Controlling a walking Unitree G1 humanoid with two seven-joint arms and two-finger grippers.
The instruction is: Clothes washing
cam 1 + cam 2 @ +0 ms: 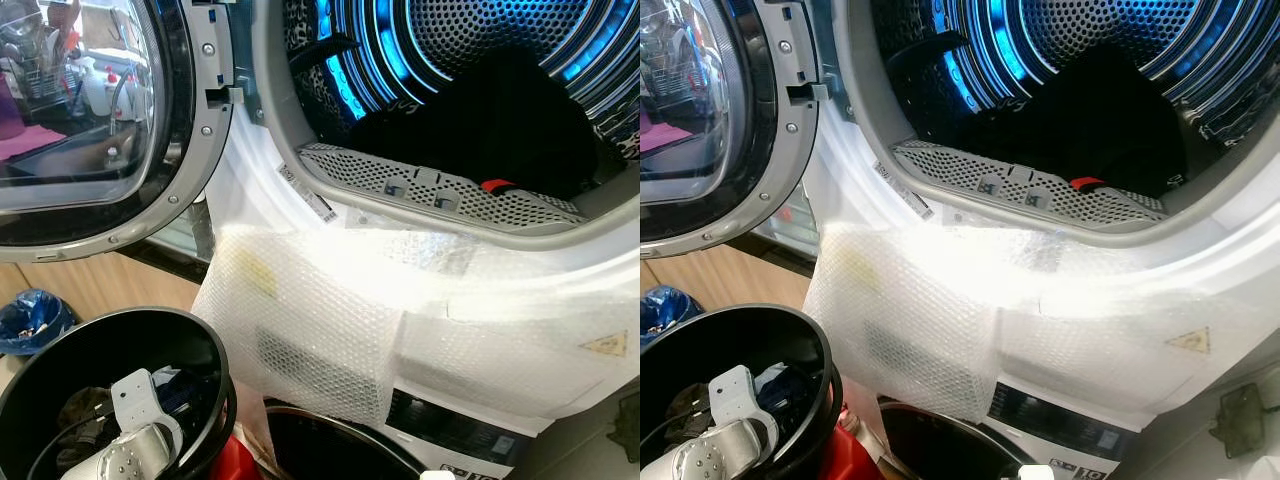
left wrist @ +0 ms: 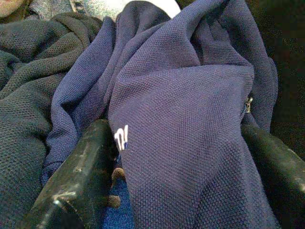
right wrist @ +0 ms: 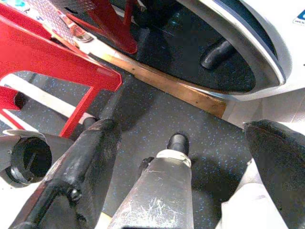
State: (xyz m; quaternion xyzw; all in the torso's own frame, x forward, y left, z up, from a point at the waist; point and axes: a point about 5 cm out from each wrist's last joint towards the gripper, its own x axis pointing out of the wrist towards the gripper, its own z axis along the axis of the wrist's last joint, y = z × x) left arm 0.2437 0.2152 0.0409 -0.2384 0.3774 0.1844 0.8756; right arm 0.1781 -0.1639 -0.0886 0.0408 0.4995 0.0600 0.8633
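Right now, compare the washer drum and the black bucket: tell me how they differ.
The washer drum is perforated metal lit blue; the black bucket is plain and unlit. The drum opens forward and holds dark laundry; the bucket opens upward and has the left gripper inside, around a navy garment. Both hold clothes.

The black basket [image 1: 205, 345] sits below the washer's open door [image 1: 190, 150], holding dark clothes [image 2: 28, 95] and a navy garment [image 2: 190, 119]. In the drum [image 1: 520, 30] beside the door lies a black heap [image 1: 500, 120].
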